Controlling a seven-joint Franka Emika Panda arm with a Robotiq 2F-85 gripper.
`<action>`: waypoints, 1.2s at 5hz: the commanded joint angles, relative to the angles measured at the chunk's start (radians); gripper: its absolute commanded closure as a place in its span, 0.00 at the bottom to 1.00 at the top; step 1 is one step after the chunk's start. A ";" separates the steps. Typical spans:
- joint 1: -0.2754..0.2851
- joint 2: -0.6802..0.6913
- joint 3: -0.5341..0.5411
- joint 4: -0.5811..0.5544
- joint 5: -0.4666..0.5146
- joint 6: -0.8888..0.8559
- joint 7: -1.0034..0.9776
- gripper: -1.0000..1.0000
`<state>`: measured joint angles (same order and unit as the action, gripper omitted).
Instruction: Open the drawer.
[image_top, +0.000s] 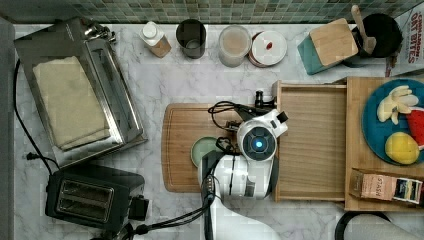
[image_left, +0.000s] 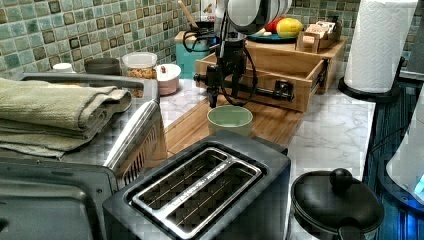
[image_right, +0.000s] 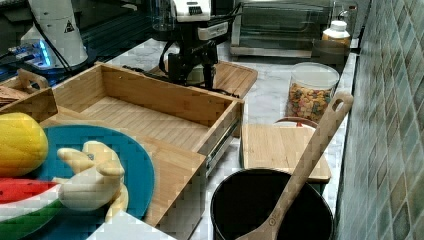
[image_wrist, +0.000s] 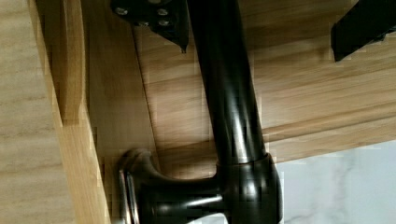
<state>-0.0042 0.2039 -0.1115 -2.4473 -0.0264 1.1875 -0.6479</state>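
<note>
Marble countertop (image_top: 190, 80) backed by green mosaic tile carries a crowded kitchen setup, and the drawer (image_top: 310, 142) sits right of centre in the top view, already drawn well out of its bamboo housing (image_top: 356, 150) so that its plain wooden floor lies bare. Its front panel overhangs the right edge of a cutting board (image_top: 177, 145), which looks to be why the board and the small green bowl (image_top: 202, 150) on it sit so close under the arm.

In the wrist view, the black bar handle (image_wrist: 224, 88) runs up the frame between the gripper's 2 fingers (image_wrist: 154, 21), which stand apart on either side with bare wood showing between each one and the bar; nothing is clamped. The gripper (image_left: 225, 82) hangs vertically at the handle in the centre of the left view, near the bar's end post rather than its middle. Straddling the bar this way would let a finger hook it and drag the drawer along its slide rail (image_right: 220, 147), visible at the lower centre of the right view.

Judging by how much of the interior is exposed, the opening seems largely done. A plate of fruit (image_top: 392, 122) on top of the housing stays clear of the drawer's path.
</note>
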 joint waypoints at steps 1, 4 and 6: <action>0.254 0.006 0.046 0.017 -0.133 -0.021 0.444 0.00; 0.230 -0.001 0.073 0.026 -0.172 -0.025 0.539 0.00; 0.228 -0.001 0.075 0.026 -0.173 -0.025 0.540 0.00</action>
<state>0.0682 0.2189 -0.1738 -2.4199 -0.2081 1.1787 -0.1641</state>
